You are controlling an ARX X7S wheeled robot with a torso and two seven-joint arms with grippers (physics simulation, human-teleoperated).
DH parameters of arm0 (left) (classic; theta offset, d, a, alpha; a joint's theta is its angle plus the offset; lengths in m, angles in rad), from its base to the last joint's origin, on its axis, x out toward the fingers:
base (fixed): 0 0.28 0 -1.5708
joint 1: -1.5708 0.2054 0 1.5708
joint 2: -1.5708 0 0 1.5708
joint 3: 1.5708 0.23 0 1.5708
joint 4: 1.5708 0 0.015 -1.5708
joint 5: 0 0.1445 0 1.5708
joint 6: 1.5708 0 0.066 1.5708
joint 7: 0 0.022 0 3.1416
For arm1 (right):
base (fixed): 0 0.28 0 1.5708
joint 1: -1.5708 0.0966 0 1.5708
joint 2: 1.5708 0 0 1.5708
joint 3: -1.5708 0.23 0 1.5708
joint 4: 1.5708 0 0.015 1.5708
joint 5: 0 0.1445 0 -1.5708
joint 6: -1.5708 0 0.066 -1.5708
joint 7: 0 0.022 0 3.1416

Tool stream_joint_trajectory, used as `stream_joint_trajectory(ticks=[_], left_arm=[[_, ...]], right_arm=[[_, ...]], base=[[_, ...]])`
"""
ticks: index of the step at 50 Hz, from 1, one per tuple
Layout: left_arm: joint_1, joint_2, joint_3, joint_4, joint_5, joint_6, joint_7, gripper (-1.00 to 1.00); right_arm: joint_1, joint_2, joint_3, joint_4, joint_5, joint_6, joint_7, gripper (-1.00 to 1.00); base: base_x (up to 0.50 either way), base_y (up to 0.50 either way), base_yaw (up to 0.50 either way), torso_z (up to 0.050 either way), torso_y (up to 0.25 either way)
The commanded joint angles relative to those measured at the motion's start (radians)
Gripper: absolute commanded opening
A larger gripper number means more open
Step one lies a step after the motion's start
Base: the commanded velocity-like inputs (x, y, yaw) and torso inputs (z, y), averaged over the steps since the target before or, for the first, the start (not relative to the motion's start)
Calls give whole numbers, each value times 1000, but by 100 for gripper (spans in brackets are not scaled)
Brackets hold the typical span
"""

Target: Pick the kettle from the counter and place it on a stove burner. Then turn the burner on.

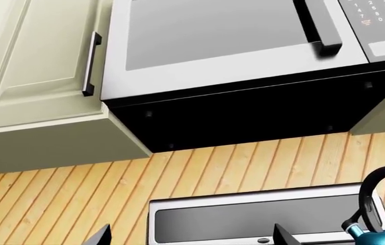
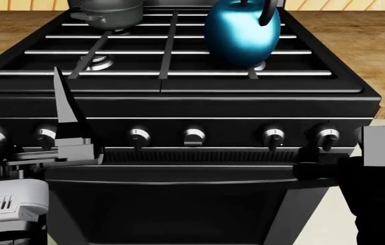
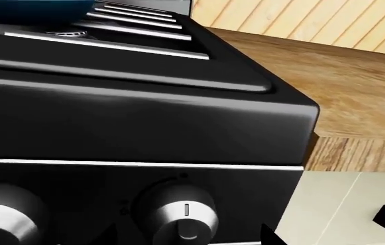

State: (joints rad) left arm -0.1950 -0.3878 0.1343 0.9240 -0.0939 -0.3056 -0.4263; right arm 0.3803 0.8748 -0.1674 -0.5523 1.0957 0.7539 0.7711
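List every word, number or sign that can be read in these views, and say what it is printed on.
"START": dark label low on the microwave keypad, only just legible; smaller text under it is blurred.
Keypad digits: rows of small numbers are there, too small to read surely.
Stove knobs: one plain line mark each, no words or numbers.
Kettle, pot, cabinets: no text.
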Motion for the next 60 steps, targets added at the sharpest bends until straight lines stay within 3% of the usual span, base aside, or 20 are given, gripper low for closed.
stream_joint_trajectory(ticks=[1,32,33,52,60], left_arm=[[-1,-3,2,-2,-4,1,-3,100],[-4,-10,9,-17,-11,9,-12,100],[-5,-10,9,-16,-11,8,-12,100],[-6,-15,12,-12,-18,5,-17,100],[-6,-16,9,-9,-28,4,-19,100]], right_arm=[[34,-25,-33,65,-24,-1,-40,100],[88,-80,-93,214,-85,-20,-129,100],[91,-81,-95,218,-86,-19,-131,-100],[104,-79,-103,213,-77,-5,-133,-100],[193,-65,-188,184,-111,94,-135,-100]], base=[[0,0,0,0,0],[0,0,0,0,0],[0,0,0,0,0],[10,1,7,0,0],[14,1,11,-2,0]])
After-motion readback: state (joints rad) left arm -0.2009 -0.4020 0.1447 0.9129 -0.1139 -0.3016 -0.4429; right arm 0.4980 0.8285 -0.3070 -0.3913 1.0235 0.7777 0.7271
